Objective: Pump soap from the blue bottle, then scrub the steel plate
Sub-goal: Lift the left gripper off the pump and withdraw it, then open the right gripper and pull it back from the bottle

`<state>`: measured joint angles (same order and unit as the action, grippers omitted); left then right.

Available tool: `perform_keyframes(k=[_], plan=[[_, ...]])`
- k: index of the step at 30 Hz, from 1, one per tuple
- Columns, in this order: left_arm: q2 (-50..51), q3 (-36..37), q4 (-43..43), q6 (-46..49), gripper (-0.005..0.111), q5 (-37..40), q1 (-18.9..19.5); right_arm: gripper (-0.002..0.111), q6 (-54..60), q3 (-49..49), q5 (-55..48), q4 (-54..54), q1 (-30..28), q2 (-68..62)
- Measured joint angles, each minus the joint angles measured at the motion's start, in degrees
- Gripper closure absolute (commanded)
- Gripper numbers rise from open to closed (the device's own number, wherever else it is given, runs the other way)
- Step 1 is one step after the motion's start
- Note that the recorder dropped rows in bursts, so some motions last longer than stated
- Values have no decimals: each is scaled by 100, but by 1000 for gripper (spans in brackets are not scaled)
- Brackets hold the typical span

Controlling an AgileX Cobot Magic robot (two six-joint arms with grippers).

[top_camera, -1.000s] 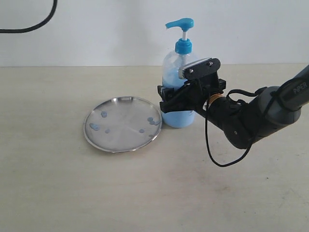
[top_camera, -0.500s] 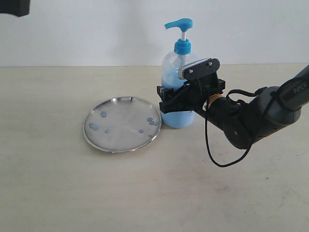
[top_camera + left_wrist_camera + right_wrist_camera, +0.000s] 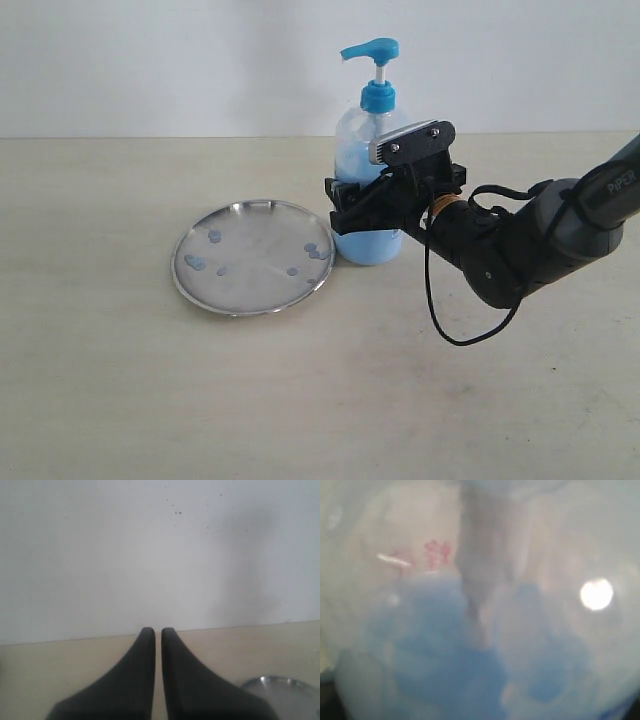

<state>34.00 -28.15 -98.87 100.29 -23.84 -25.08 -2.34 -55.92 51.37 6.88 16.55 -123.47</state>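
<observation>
The blue bottle stands upright at the back of the table, its blue pump head raised. Light blue soap fills its lower part. My right gripper is shut on the bottle's body from the right side. In the right wrist view the bottle fills the frame, with soap behind its wall, and the jaws are hidden. The steel plate lies flat just left of the bottle, dotted with small blue drops. My left gripper is shut and empty, high above the table and away from the plate.
A pale wall stands behind the beige table. A black cable loops down from the right arm onto the table. The left arm is out of the exterior view.
A dark part at the exterior view's upper left corner half a second ago is gone. The right gripper, bottle and plate stay about where they were.
</observation>
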Motion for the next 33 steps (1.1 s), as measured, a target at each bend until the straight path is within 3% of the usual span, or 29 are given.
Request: perform_keyframes(k=[1, 3, 8, 16, 20, 22, 24, 25, 27, 28, 29, 33], plan=[[-234, 98, -25, 22, 102, 59, 0, 21, 0, 0, 0, 0, 0, 0], [-632, 286, -36, 21, 102, 220, 0, 13, -75, 0, -69, 0, 0, 0], [-1559, 841, -58, 228, 102, 709, 0, 13, -125, 10, -288, 50, 0, -65], [-2460, 2155, -58, 121, 102, 824, 0, 13, 40, 19, -479, 50, 0, 146], [-2497, 2589, -58, -511, 102, 834, 0, 13, 84, 19, -1479, 50, 0, 1069], [-2497, 2661, -68, -574, 102, 834, 0, 14, 198, 19, -2647, 63, 0, 1720], [-2497, 2661, -71, -574, 102, 834, 0, 28, 234, 19, -3738, 98, 0, 2240], [-2497, 2661, -71, -574, 102, 834, 0, 42, 234, 19, -4242, 98, 0, 2527], [-2497, 2661, -71, -574, 102, 834, 0, 86, 234, 19, -5007, 108, 0, 3022], [-2497, 2661, -71, -574, 102, 834, 0, 101, 234, 19, -5324, 108, 0, 3277], [-2497, 2661, -71, -574, 102, 834, 0, 108, 234, 19, -5467, 108, 0, 3425], [-2497, 2661, -71, -574, 102, 834, 0, 107, 234, 32, -6186, 108, 0, 4222]])
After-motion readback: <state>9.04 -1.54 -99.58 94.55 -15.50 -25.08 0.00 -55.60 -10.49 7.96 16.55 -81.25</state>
